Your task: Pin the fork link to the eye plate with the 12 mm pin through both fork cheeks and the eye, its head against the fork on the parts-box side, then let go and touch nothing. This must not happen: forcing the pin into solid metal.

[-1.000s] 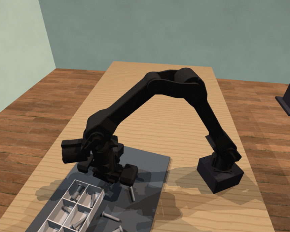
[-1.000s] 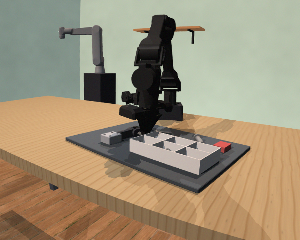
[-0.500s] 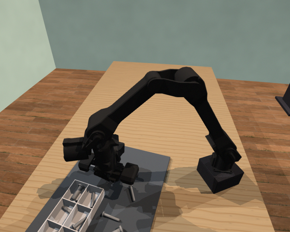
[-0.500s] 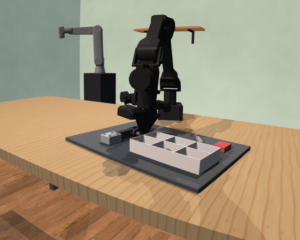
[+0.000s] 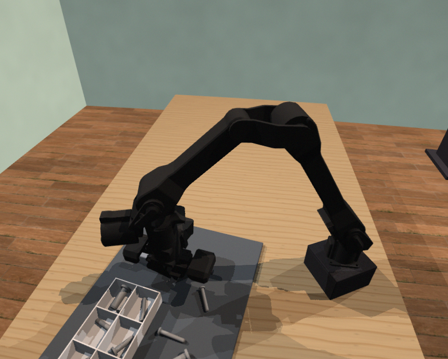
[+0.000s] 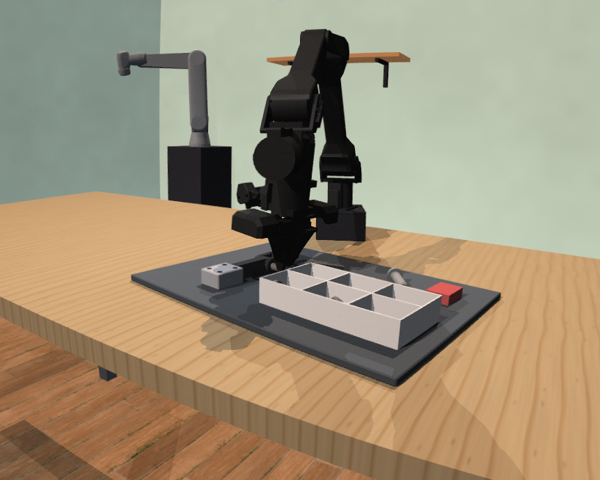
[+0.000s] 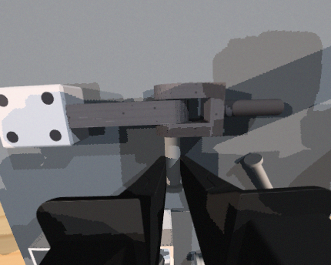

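Closed on the pin point(image 7: 172, 151), the claw point(image 7: 173, 166) has its tip entering the near cheek of the fork link point(image 7: 205, 112) straddling the eye plate point(image 7: 124, 114), so insertion seems underway; next comes a straight push until the head seats, then release.

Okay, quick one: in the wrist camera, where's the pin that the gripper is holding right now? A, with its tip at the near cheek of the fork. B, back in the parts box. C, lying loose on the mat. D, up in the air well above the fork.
A: in the wrist view the gripper clamps the pin, whose far end meets the near cheek of the fork link.
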